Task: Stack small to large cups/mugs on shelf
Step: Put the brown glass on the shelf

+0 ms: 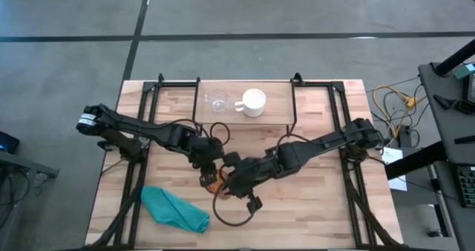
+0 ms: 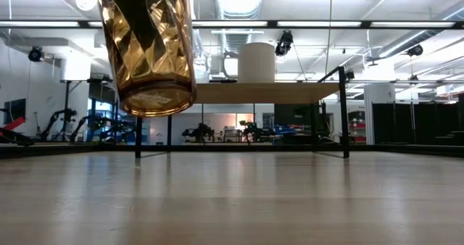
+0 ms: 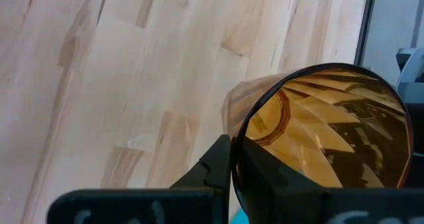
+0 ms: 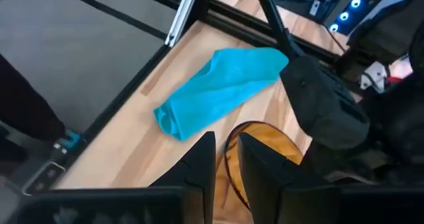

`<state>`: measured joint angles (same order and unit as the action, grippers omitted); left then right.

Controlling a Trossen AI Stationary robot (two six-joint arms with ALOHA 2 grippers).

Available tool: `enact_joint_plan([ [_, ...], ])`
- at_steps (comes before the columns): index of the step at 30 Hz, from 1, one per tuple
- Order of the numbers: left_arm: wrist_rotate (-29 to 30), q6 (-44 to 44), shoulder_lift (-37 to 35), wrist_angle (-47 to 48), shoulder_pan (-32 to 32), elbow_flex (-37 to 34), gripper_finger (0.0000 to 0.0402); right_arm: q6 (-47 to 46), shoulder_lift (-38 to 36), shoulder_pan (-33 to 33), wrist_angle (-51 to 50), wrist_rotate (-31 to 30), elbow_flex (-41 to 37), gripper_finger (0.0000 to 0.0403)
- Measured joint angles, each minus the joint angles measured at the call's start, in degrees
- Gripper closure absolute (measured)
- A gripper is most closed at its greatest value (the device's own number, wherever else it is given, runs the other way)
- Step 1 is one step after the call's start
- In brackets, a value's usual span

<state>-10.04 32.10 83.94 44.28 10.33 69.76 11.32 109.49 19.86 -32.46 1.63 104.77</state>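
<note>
A teal cloth (image 1: 175, 209) lies crumpled on the table (image 1: 319, 206) near its front left corner, well apart from the shelf (image 1: 274, 95) along the far edge. On the shelf board stand the clear glass (image 1: 217, 102) and, just beside it, the white mug (image 1: 253, 102), handle turned toward the glass. In the low view the mug (image 2: 256, 62) stands upright on the board (image 2: 290, 93), black legs below.

The amber cup (image 2: 149, 46) hangs clear of the table, tilted slightly, its base above the wood. Both grippers meet at it near the table's centre. The left gripper (image 3: 233, 171) pinches the cup's rim (image 3: 318, 144), one finger inside the wall and one outside. The right gripper (image 4: 225, 161) likewise straddles the cup's rim (image 4: 255, 151), its fingers not closed on the wall.

Both arms reach inward from the table's sides, elbows out, wrists converging over the cup (image 1: 212, 179); the left gripper (image 1: 208, 167) sits just beside the right gripper (image 1: 230, 183).
</note>
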Motion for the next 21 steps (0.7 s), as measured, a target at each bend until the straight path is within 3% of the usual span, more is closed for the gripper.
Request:
enact_joint_plan([
  [4, 0.0, -0.2, -0.1, 0.0, -0.1, 0.0, 0.0395, -3.1, -0.1, -0.4, -1.0, 0.5, 0.0, 0.0338],
  [10, -0.2, -1.0, -0.1, -0.2, -0.1, 0.0, 0.0395, -4.1, 1.9, -1.9, -3.3, -0.3, 0.0, 0.0297],
  [21, -0.1, -1.4, -0.2, -0.3, -0.4, 0.0, 0.0395, 10.7, 2.5, -1.8, -7.7, -0.1, 0.0, 0.0241],
])
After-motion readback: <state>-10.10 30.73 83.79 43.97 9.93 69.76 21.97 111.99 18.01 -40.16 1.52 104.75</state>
